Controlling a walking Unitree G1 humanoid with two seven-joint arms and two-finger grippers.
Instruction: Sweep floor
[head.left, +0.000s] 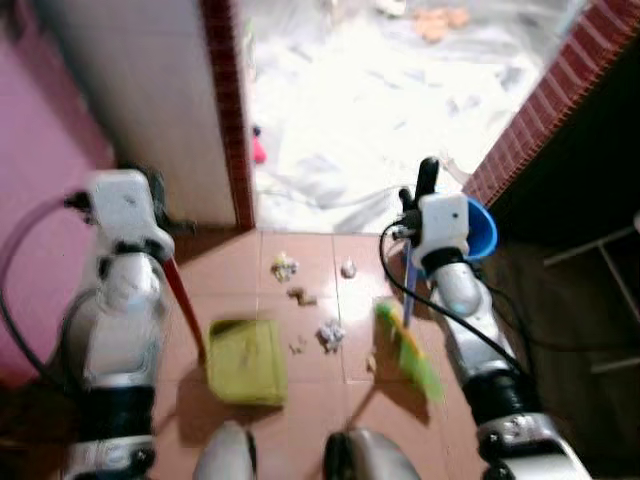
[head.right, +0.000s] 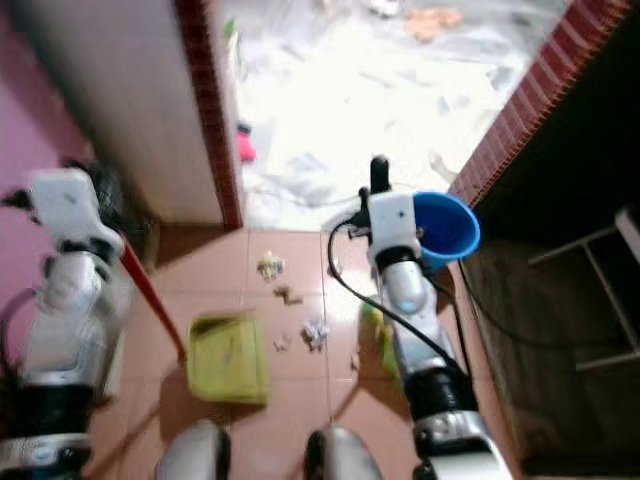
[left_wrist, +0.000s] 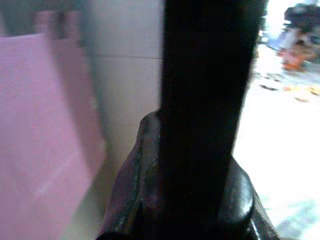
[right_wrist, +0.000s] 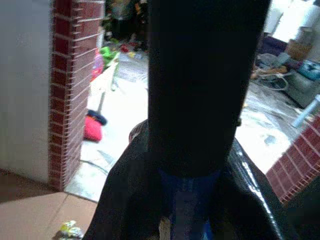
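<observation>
Right gripper clamped on blue broom handle, left gripper pinching red dustpan handle, crumpled scraps at dustpan's 2 o'clock

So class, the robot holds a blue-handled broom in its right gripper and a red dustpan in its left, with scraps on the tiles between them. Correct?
Not quite: the left eye view shows the dustpan is yellow-green; only its handle is red. The broom, right gripper, left gripper and scraps are as stated.

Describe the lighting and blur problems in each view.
Left and right eye views: sunlit floor beyond the doorway is blown out, left arm smeared. Left wrist view: soft throughout, dark end of the dustpan handle blocks it. Right wrist view: sharper brick pillar, dark end of the broom handle in front.
</observation>
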